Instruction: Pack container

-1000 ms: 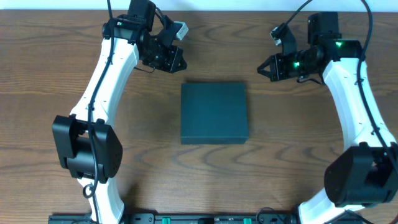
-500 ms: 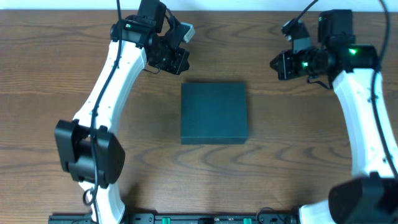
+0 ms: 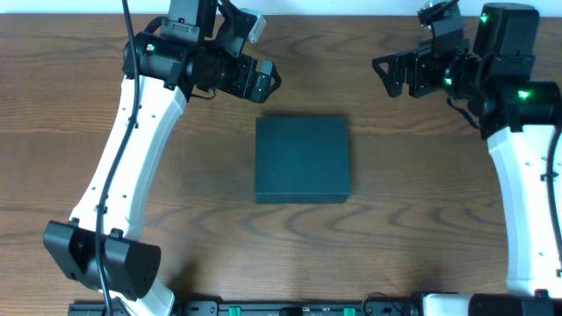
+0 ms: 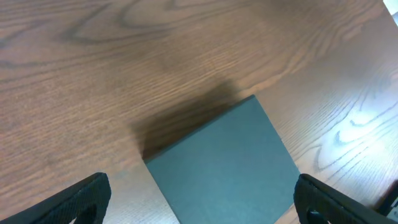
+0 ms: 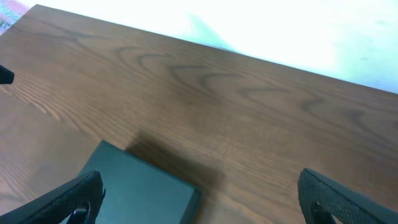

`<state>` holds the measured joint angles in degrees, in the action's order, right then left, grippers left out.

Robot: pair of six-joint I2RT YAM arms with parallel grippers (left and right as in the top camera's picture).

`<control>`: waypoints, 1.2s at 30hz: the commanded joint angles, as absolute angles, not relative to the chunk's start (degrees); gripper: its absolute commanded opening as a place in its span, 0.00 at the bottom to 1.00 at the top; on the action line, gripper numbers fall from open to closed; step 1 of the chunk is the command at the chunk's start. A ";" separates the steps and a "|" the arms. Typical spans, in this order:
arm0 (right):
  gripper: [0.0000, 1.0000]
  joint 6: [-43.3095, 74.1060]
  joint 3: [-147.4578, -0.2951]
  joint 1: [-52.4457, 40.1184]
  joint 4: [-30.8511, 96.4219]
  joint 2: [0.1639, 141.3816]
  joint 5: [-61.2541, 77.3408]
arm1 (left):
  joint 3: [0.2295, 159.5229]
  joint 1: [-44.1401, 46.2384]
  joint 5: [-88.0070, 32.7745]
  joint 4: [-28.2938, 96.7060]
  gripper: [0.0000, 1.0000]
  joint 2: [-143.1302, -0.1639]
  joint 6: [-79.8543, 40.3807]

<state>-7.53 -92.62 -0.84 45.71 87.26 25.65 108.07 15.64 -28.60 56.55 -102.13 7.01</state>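
Teal-black container [image 3: 302,161] (lid down) sits flat on the bench [image 3: 211,228]. Left gripper [image 3: 269,81] hovers at its eleven o'clock, right gripper [image 3: 386,77] at one o'clock; both gape wide, empty.

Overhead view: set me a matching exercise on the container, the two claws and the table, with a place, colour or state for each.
Things:
1. container
2. left claw
3. right claw
4. table

Descriptions:
A. brown wood grain
B. open, off the container's far right corner, not touching it
C. closed, dark teal, lying flat mid-table
D. open, off the container's far left corner, not touching it

Pairs: 1-C, 2-D, 3-B, 4-A
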 commanded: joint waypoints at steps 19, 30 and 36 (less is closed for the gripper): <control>0.99 -7.35 -93.10 -1.17 46.13 87.00 25.47 | 108.92 15.77 -28.03 56.58 0.95 -101.80 5.56; 0.99 -7.33 -93.10 -1.17 46.13 87.00 25.47 | 108.90 15.77 -22.11 57.17 0.95 -100.07 5.54; 0.99 -7.33 -93.10 -1.17 46.13 87.00 25.47 | 107.77 15.70 -12.67 56.60 0.95 -94.80 4.91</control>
